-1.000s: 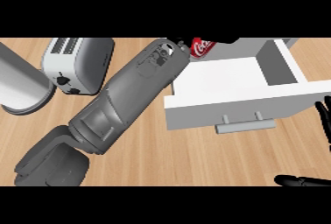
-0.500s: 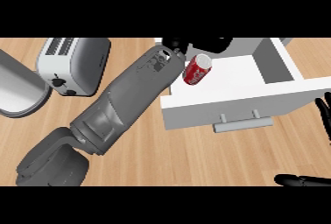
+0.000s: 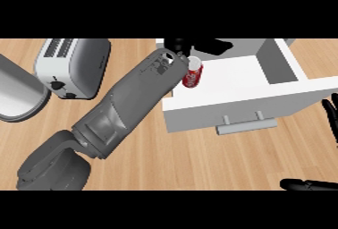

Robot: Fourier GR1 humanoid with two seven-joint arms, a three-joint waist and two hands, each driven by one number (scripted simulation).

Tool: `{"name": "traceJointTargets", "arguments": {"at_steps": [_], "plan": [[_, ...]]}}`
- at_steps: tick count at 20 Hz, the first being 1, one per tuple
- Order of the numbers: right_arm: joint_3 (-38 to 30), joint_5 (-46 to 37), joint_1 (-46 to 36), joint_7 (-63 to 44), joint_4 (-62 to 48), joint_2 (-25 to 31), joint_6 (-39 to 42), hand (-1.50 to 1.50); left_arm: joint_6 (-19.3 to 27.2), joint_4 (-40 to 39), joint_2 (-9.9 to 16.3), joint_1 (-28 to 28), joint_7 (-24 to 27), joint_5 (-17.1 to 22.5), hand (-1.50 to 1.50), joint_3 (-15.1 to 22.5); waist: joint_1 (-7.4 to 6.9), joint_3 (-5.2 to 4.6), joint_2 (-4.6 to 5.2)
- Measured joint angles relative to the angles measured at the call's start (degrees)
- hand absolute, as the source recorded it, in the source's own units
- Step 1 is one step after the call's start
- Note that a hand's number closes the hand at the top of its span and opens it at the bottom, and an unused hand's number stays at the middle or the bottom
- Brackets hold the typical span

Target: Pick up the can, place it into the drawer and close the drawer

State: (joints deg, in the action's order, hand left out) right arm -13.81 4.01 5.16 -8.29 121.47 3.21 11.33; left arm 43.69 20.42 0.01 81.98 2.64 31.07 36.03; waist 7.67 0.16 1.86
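Note:
The red can lies inside the open white drawer, near its left side, close beside my left wrist. My left hand is over the drawer's back edge, just beyond the can, with its fingers spread and not round the can. The grey left forearm runs diagonally from the lower left up to the drawer. The drawer's front panel and its handle face me. My right hand rests open at the right edge, its thumb low down.
A white toaster stands on the wooden counter left of my forearm. A grey rounded metal object sits at the far left edge.
The can has come out of my left hand and gone down into the drawer, ending beside my wrist. The right hand has stayed still.

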Motion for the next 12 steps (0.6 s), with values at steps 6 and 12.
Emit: {"name": "traceJointTargets", "arguments": {"at_steps": [6, 12], "plan": [[0.5, -4.7, 0.2, 1.0, 3.7, 2.1, 0.1, -1.5, 2.0, 1.6, 0.0, -1.2, 1.1, 2.8, -1.5, -0.1, -0.23, -0.06, -0.17], [2.4, -12.4, -0.8, 3.8, 5.5, 5.0, 0.5, -1.5, 1.8, 2.6, 0.0, -1.8, 2.6, 5.8, -1.5, -0.7, -0.84, -0.09, -0.15]]}}
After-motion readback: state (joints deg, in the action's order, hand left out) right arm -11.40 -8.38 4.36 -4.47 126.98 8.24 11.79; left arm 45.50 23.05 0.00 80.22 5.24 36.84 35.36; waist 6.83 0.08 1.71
